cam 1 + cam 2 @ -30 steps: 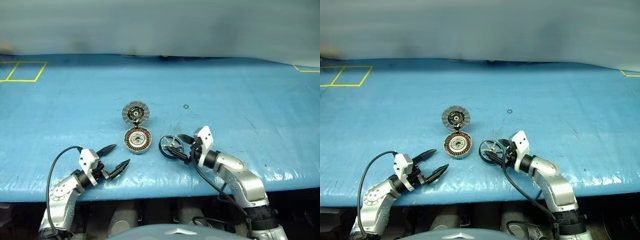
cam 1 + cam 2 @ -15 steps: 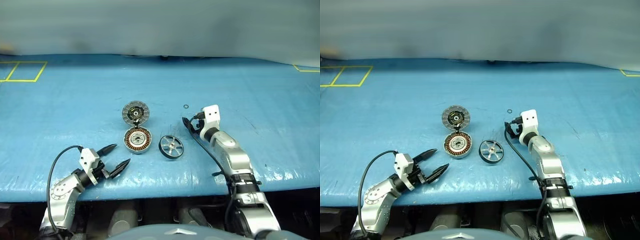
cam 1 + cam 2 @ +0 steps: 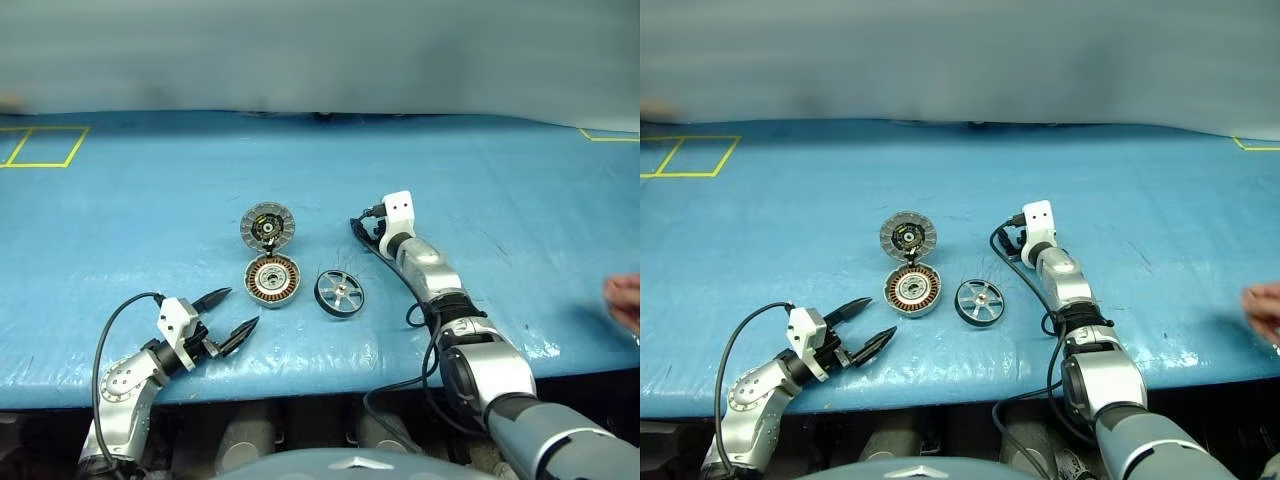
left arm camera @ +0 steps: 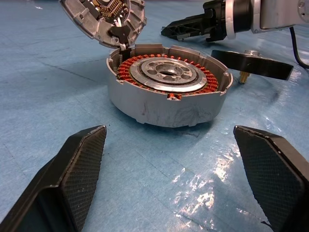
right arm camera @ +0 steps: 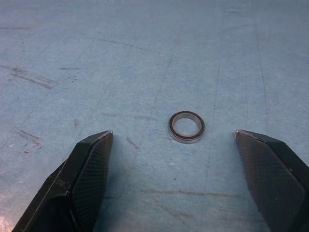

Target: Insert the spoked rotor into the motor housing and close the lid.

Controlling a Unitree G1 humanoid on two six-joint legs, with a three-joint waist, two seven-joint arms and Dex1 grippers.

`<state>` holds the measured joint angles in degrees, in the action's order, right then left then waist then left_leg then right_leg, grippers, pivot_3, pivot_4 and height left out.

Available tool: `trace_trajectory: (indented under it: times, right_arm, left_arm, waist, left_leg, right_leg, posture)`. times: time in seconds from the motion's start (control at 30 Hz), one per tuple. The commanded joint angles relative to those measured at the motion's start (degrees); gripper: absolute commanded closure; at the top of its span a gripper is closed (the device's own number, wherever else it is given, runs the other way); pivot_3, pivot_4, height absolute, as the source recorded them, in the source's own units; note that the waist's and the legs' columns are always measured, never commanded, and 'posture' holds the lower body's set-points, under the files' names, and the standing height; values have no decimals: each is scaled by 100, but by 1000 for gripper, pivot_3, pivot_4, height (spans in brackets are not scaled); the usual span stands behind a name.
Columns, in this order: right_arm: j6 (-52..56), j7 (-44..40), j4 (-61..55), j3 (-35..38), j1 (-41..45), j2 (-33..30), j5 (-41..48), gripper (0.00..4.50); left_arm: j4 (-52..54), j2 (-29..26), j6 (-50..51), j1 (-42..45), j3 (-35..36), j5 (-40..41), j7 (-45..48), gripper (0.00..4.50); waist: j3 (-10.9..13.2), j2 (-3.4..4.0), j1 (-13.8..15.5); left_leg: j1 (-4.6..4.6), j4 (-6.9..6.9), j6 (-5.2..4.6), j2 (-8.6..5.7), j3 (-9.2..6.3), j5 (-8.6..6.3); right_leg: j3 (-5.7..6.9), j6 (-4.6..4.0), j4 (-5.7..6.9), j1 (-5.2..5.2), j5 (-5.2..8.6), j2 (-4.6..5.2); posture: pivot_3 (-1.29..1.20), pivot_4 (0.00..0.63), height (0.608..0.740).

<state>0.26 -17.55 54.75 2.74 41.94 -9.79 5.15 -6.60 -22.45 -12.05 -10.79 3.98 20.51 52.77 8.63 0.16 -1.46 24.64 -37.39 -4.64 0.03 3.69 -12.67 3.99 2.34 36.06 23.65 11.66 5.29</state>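
Left eye view: blue tabletop, motor housing near the middle with copper coils facing up, lid just behind it, tilted up and touching the housing's far edge, inner face toward the camera. Spoked rotor flat on the tabletop just to the right of the housing, apart from it, untouched. Left end effector low at the near edge, released, black fingers spread wide, nothing between them, pointed toward the housing. Right end effector stretched forward past the rotor, released too, fingers wide apart and empty, small metal ring lying on the tabletop ahead, between the two fingertips' lines. Person's hand at the right edge
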Motion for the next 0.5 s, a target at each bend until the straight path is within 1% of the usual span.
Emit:
trace_trajectory:
  times: [0.03, 0.1, 0.23, 0.5]
  right_arm:
    - [-152, 29, 418, 106, 167, 41, -7, 460]
    - [-180, 147, 591, 166, 217, 44, -12, 878]
    - [-260, 124, 733, 208, 254, 38, -32, 2102]
    - [-296, 98, 752, 236, 238, 2, -64, 2102]
  left_arm:
    - [72, 16, -110, -47, 27, -2, -35, 0]
    - [70, 20, -118, -56, 23, -6, -48, 0]
    - [41, 17, -132, -57, 27, 0, -44, 0]
    - [-48, 1, -160, -30, 26, 9, 0, 0]
  waist:
    - [0, 0, -11]
    - [-1, 1, -19]
    - [-2, 2, -21]
    - [-2, 2, -23]
  left_leg:
    - [-3, 0, 0, 0, 0, 0]
    - [-7, 0, 1, 1, 1, 1]
    - [-8, 0, 3, 4, 2, 0]
    - [-7, 0, 4, 6, 1, 0]
  right_leg:
    - [0, 0, 0, -1, 0, 0]
    - [-2, -1, 1, -2, 0, 1]
    - [-4, -3, 2, -1, -1, 1]
    - [-16, -6, 2, -1, -1, 6]
  posture:
    - [0, 150, 740]
    - [0, 150, 740]
    - [0, 150, 740]
    - [0, 150, 740]
